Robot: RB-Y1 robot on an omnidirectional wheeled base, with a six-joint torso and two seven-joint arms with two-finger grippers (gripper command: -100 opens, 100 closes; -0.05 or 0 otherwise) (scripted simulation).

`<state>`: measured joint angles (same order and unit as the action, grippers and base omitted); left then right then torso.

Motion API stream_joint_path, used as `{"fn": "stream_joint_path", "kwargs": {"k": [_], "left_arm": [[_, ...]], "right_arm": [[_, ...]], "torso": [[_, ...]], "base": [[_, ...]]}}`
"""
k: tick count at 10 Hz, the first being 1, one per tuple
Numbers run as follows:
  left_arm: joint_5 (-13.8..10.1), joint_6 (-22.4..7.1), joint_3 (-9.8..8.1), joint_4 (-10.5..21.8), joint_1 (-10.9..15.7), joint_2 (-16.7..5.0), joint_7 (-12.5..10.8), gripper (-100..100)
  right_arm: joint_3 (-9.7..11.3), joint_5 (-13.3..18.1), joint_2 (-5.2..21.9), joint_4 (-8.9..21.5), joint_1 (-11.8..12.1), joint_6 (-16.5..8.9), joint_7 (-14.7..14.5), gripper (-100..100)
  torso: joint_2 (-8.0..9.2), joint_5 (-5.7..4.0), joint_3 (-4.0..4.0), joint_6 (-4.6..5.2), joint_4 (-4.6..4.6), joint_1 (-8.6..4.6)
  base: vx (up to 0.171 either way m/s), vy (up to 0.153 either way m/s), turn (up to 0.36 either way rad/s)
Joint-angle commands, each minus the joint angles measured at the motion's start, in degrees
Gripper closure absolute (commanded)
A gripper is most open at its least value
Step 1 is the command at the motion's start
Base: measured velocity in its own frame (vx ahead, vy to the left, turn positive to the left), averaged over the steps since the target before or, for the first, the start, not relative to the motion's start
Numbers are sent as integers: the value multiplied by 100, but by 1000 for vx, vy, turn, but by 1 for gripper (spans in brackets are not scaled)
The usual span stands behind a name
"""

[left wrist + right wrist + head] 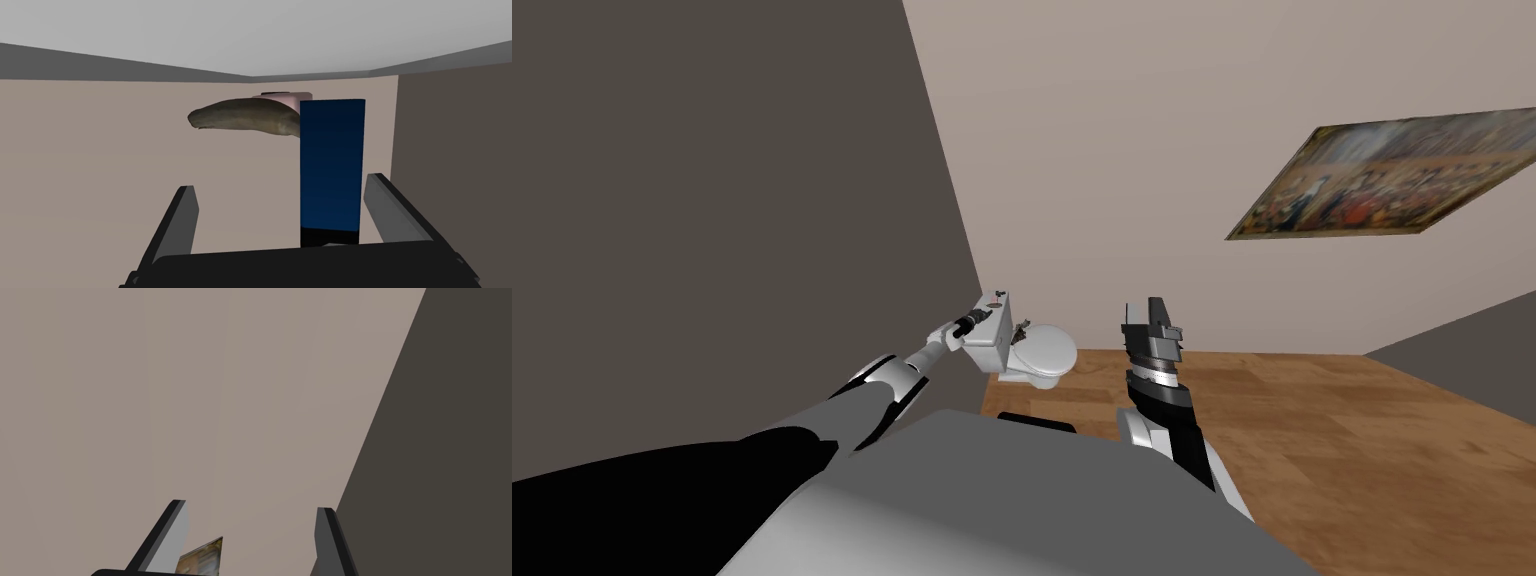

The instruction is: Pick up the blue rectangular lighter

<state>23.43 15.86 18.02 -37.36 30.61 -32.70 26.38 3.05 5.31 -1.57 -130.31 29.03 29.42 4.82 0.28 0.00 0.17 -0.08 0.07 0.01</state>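
The blue rectangular lighter [332,165] stands upright between the fingers of my left gripper [282,202]. It is close to one finger [385,202] and well clear of the other, and the gripper is open. In the head view my left arm reaches out to the white toilet tank [994,335], with the left gripper [978,320] at the tank's top edge. My right gripper [1152,315] is raised in front of me, and in its wrist view the right gripper [250,523] is open and holds nothing.
Just behind the lighter lie an olive-brown elongated object [240,116] and a small pink item [290,97]. The toilet bowl [1042,352] sits in the corner between a dark wall [712,200] and a beige wall. A wooden floor [1362,430] spreads to the right.
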Motion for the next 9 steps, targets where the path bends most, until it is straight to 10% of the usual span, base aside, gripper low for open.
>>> {"fn": "stream_joint_path", "kwargs": {"k": [1,2,3,7,8,9], "left_arm": [[2,12,-11,272,89,34,36,-100],[3,7,-20,160,60,43,42,-100],[4,6,-22,177,61,46,50,100],[7,2,-21,176,61,42,56,100],[7,2,-21,176,62,42,56,0],[9,-80,-40,-111,-225,-103,-6,100]], "right_arm": [[0,0,0,0,0,0,0,0],[0,0,0,0,1,0,0,0],[0,0,0,0,1,0,0,0],[0,0,0,0,1,0,0,0],[0,0,0,0,1,0,0,0],[0,0,0,0,1,0,0,0]], "torso": [[0,0,0,0,0,0],[-7,0,-4,-3,-2,0],[-16,0,-9,-3,-3,-2],[-25,3,-15,-2,-7,0],[-26,3,-15,-2,-7,1],[-26,4,-16,-2,-7,1]], "base": [[-40,6,-8],[-13,1,4],[0,0,0],[0,0,-3],[0,0,0],[79,-13,76]]}}
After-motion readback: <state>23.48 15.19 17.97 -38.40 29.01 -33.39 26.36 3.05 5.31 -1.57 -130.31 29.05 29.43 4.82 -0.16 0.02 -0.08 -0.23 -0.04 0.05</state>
